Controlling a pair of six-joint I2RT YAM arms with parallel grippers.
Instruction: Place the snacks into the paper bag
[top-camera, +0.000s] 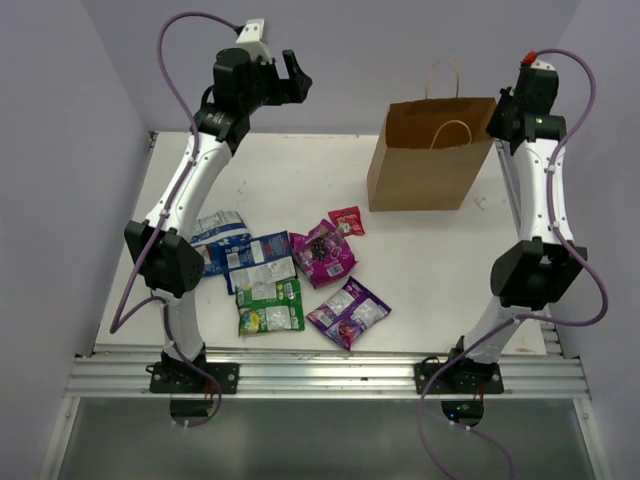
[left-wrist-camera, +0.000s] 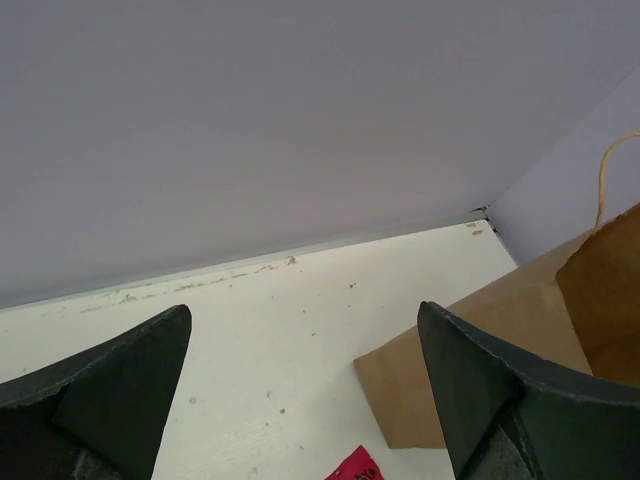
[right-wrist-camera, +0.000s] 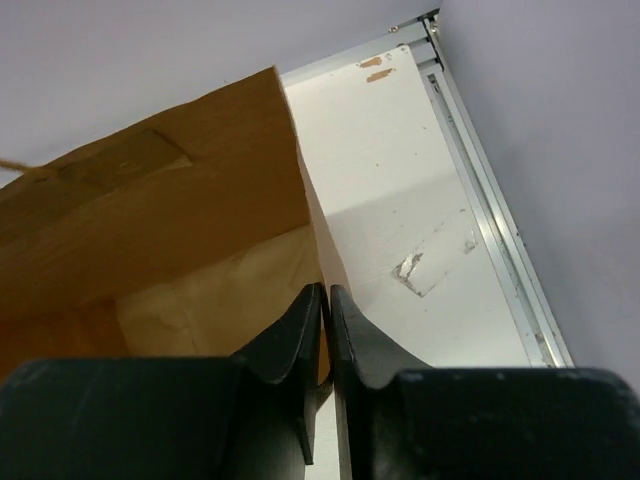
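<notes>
Plainly, the job has barely begun: all six snacks lie flat on the counter (top-camera: 430, 270), and none shows inside the paper bag (top-camera: 425, 165), whose interior looks bare in the right wrist view (its floor is hidden behind the fingers, so I cannot vouch for the very bottom). Counted out, there is one blue-white packet (top-camera: 220, 232) touching a second blue-white packet (top-camera: 258, 262), one green packet (top-camera: 270, 307) on the near side of those, a purple packet (top-camera: 323, 252) just beside them toward the middle, another purple packet (top-camera: 348, 312) nearer the arms' bases, and one small red packet (top-camera: 347, 220), which lies closest to the bag yet apart from it. One bag stands upright toward the far right of the counter, mouth upward, with two loop handles (top-camera: 446, 62). The right gripper (right-wrist-camera: 326, 300) has its jaws pinched almost together on the bag's right-hand rim, a thin edge of paper between them; I judge this a hold to steady the bag and spread its mouth. The left gripper (top-camera: 296, 72) hangs high over the far left of the counter, jaws spread wide and holding nothing. What is left, by my reckoning, is everything: six pick-ups and six drops into the bag.
</notes>
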